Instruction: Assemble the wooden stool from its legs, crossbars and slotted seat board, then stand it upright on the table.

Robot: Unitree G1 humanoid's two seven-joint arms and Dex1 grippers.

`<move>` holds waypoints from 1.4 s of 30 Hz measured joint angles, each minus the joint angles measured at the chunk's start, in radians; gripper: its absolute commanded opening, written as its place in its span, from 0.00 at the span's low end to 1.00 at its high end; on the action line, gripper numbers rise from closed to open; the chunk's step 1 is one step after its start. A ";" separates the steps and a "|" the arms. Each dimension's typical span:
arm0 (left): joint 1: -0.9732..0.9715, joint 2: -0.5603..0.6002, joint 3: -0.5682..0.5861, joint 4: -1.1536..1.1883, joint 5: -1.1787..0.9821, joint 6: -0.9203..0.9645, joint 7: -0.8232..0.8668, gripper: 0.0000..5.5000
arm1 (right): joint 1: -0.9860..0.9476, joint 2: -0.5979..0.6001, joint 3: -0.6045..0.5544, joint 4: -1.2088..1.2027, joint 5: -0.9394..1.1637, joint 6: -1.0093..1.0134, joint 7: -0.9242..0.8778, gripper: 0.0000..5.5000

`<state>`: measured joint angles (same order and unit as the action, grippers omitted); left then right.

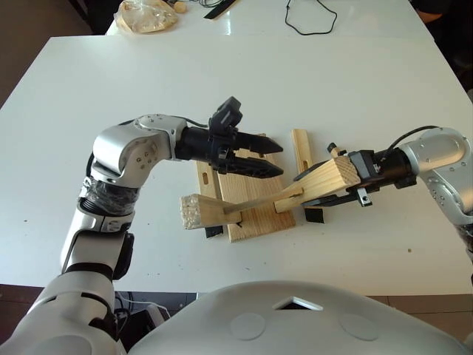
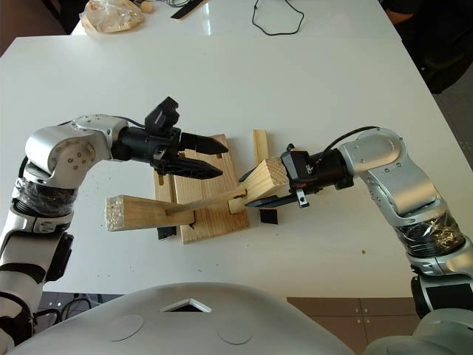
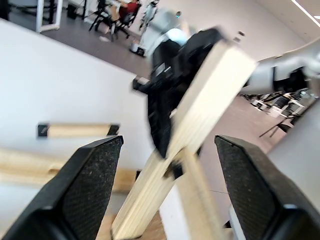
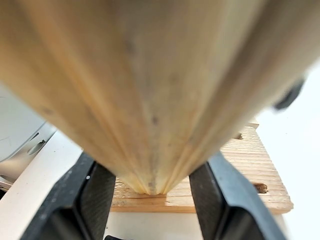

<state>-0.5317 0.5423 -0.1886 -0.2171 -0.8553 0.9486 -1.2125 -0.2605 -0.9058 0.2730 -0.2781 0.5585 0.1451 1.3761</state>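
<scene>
The slotted seat board (image 1: 259, 219) lies flat on the white table (image 1: 369, 89). Over it, two thick wooden legs (image 1: 329, 180) (image 1: 201, 211) are joined by a thin crossbar (image 1: 251, 204). My right gripper (image 2: 267, 195) is shut on the right-hand leg (image 4: 150, 90), with a finger (image 4: 95, 192) on each side, and holds it upright on the board. The left-hand leg rests near the board's left edge. High above the board's far part hovers my left gripper (image 1: 279, 160), open and empty. Between its pads (image 3: 95, 185) I see the held leg (image 3: 205, 110) farther off.
A loose wooden bar (image 1: 300, 148) lies on the table beyond the held leg, and a small black piece (image 1: 314, 217) in front of it. A plastic bag (image 1: 148, 15) and a black cable (image 1: 310, 21) sit at the far edge.
</scene>
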 measured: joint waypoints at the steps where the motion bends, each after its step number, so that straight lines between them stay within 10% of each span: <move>1: 0.002 0.000 -0.003 -0.025 -0.011 0.007 0.000 0.62 | 0.000 0.000 0.000 0.000 0.000 0.000 -0.001 0.37; 13: 0.065 0.028 -0.265 0.057 0.188 -0.276 -0.075 0.62 | -0.019 0.006 0.016 0.025 -0.001 -0.009 0.006 0.37; 29: 0.031 -0.022 -0.024 0.070 -0.006 -0.008 0.037 0.62 | -0.029 0.006 0.023 0.039 -0.001 -0.035 0.008 0.37; 42: 0.114 -0.052 -0.162 0.171 0.071 -0.146 -0.021 0.62 | -0.034 0.006 0.036 0.057 -0.001 -0.065 0.007 0.37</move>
<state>-0.4176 0.4902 -0.3509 -0.0459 -0.7840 0.8029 -1.2333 -0.2942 -0.9002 0.3091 -0.2215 0.5579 0.0797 1.3835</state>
